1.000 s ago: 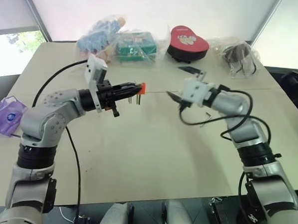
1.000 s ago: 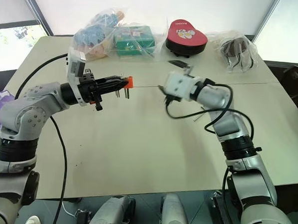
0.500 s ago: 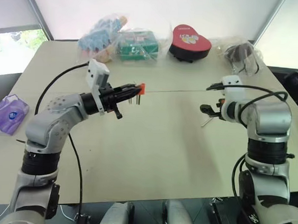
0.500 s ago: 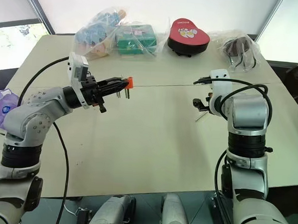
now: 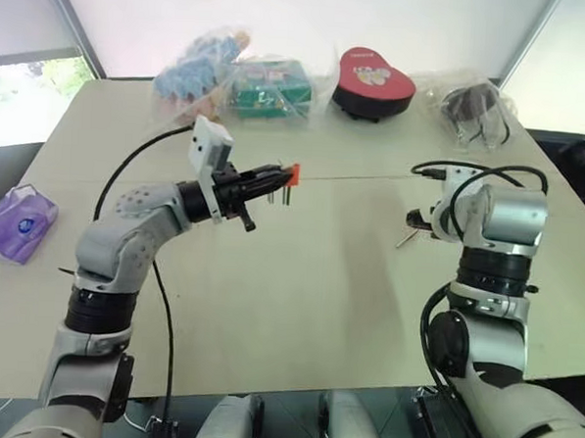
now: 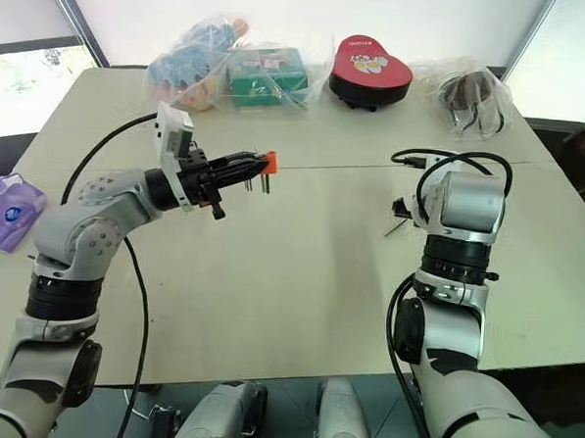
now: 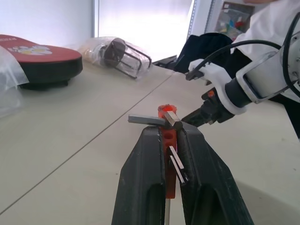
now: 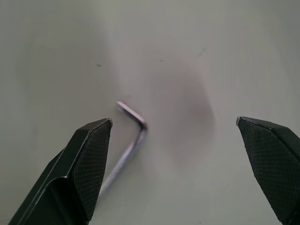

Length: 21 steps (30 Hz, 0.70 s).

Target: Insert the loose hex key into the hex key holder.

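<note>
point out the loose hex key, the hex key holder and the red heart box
loose hex key (image 8: 137, 123), right wrist view, its bend
hex key holder (image 5: 293, 173), left eye view, orange end
red heart box (image 6: 371, 68), right eye view, lid

The left arm reaches out level over the worktop (image 5: 298, 308), elbow bent, its gripper (image 5: 275, 176) pointing toward the right arm and clamped tight on the holder (image 7: 167, 140). The right arm stands folded and upright near the worktop's right edge, wrist bent forward and down; its gripper (image 8: 173, 136) hangs above the worktop with fingers (image 8: 91, 154) spread wide, gripping nothing
</note>
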### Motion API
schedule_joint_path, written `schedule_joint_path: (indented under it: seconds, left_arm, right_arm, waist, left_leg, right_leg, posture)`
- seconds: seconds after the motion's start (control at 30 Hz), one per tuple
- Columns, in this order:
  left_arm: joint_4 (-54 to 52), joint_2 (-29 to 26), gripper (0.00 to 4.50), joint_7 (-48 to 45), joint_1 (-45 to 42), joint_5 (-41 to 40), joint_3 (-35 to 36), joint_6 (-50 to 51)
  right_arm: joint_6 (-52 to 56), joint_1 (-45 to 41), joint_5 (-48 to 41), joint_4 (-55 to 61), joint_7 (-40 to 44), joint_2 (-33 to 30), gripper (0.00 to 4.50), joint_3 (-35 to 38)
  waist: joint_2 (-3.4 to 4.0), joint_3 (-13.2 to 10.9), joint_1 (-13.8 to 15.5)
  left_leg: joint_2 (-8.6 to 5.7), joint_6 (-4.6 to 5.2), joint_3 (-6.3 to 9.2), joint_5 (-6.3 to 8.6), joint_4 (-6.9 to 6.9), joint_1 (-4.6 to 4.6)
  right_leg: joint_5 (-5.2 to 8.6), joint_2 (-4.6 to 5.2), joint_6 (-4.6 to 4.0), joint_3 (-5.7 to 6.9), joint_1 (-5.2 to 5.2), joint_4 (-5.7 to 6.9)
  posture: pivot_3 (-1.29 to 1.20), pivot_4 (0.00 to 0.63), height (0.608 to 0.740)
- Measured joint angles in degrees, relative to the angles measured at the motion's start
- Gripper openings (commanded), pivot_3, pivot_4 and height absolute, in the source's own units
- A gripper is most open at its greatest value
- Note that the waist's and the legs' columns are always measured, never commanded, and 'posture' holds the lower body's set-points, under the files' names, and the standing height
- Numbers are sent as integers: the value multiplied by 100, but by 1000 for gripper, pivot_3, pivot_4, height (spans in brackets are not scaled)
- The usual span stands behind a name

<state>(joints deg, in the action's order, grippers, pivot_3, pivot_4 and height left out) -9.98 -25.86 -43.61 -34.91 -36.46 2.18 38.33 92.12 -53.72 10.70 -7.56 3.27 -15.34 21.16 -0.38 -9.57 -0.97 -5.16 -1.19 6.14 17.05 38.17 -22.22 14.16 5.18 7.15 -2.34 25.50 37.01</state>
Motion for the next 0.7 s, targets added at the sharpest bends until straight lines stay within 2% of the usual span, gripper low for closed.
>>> schedule_joint_path:
  seconds: [0.2, 0.47, 0.7]
  left_arm:
    - [139, 36, 73, -53, -99, 89, -100, -63]
    - [293, 54, 73, -155, -100, 103, -100, -182]
    - [325, 146, 73, -177, -161, 152, -125, -288]
  right_arm:
    - [0, -107, 513, -62, 85, 270, 4410, 223]
    - [0, -109, 1275, 533, 920, 619, 4410, -67]
    - [0, -107, 2772, 562, 1897, 1272, 4410, -20]
  waist:
    - [2, 1, -39]
    - [4, 3, -37]
    - [5, 4, -31]
  left_leg:
    - [2, -2, 0, -1, -2, 0]
    - [1, -2, 1, -1, -2, 0]
    - [0, -3, 1, -2, -1, 0]
  right_leg:
    - [0, -3, 0, 0, 4, 6]
    - [0, -3, 0, 0, 6, 8]
    - [0, -3, 0, 1, 7, 9]
  posture:
    - [0, 150, 740]
    - [0, 150, 740]
    - [0, 150, 740]
